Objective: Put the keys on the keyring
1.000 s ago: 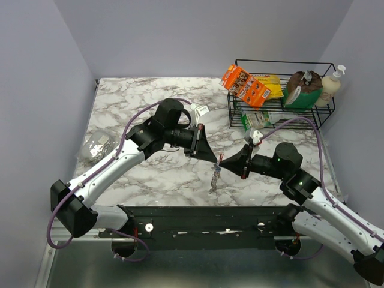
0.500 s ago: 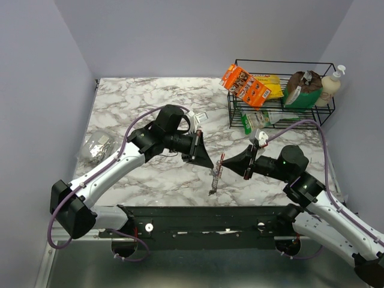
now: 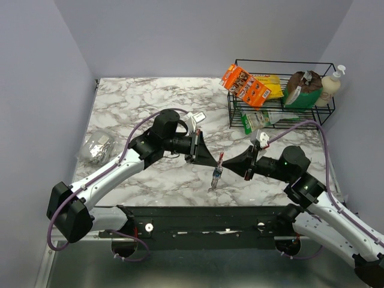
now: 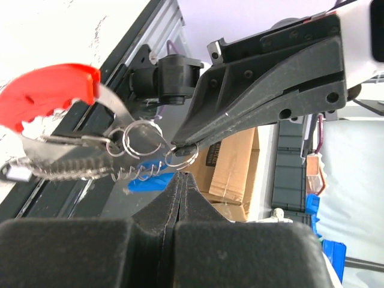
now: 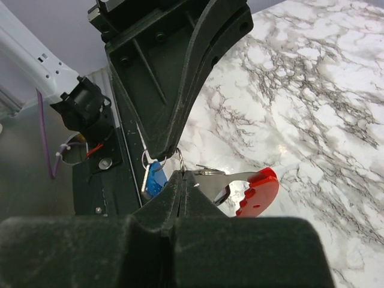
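The keyring [image 3: 215, 176] hangs above the marble table [image 3: 138, 102] between both grippers, its red curved piece [image 3: 221, 158] on top. My left gripper [image 3: 213, 165] and right gripper [image 3: 224, 167] meet tip to tip there. In the left wrist view my left gripper [image 4: 180, 174] is shut just under a wire ring [image 4: 182, 157]; the red piece [image 4: 48, 96] and toothed strip [image 4: 60, 169] hang to the left. In the right wrist view my right gripper [image 5: 182, 174] is shut on a ring [image 5: 180, 159] beside the red piece [image 5: 258, 192]. A blue-headed key [image 5: 155, 178] dangles below the left fingertips [image 5: 161, 147].
A black wire rack [image 3: 282, 114] at the back right holds an orange box [image 3: 244, 84], a green bag [image 3: 303, 90] and a soap bottle [image 3: 331, 84]. A crumpled foil lump [image 3: 96, 147] lies at the left. A black rail [image 3: 204, 219] runs along the near edge.
Both arms shifted a little: the left elbow came nearer and the right elbow drew back to the right. The keyring stays hanging between the shut tips at about the same spot.
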Tool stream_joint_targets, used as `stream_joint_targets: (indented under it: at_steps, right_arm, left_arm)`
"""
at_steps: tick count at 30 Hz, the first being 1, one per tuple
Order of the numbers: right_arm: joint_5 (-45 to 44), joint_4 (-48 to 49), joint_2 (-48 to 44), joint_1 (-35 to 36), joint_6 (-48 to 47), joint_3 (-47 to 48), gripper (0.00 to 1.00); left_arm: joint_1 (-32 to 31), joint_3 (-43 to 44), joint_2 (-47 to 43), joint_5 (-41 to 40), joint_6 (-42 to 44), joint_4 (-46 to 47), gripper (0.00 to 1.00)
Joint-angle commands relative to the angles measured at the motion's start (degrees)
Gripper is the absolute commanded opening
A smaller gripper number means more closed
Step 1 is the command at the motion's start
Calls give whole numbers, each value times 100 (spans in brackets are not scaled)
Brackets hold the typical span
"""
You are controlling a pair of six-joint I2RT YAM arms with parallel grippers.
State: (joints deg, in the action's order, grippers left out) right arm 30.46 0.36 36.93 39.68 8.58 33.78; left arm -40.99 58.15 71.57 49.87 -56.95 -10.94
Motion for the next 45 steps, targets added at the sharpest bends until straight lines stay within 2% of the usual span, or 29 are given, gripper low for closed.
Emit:
stream_joint_targets:
  at_steps: [1,9,24,37,45]
  right_arm:
    - [153,333,-256,5,-155,-38,0]
    - [241,342,-441,5,-242,-135,0]
    - [259,324,-406,5,-313,-179,0]
    - [74,386,-467,5,-278,-196,0]
    - [101,412,-432,5,-278,-188,0]
  left_arm:
    - [-14,-93,-55,260,-229,373,0]
    - [47,-146,-73,225,-291,399,0]
    - [83,-322,-126,454,-739,1067,0]
    - [83,-331,-293,375,-475,514,0]
    - [83,-366,-354,375,-581,628,0]
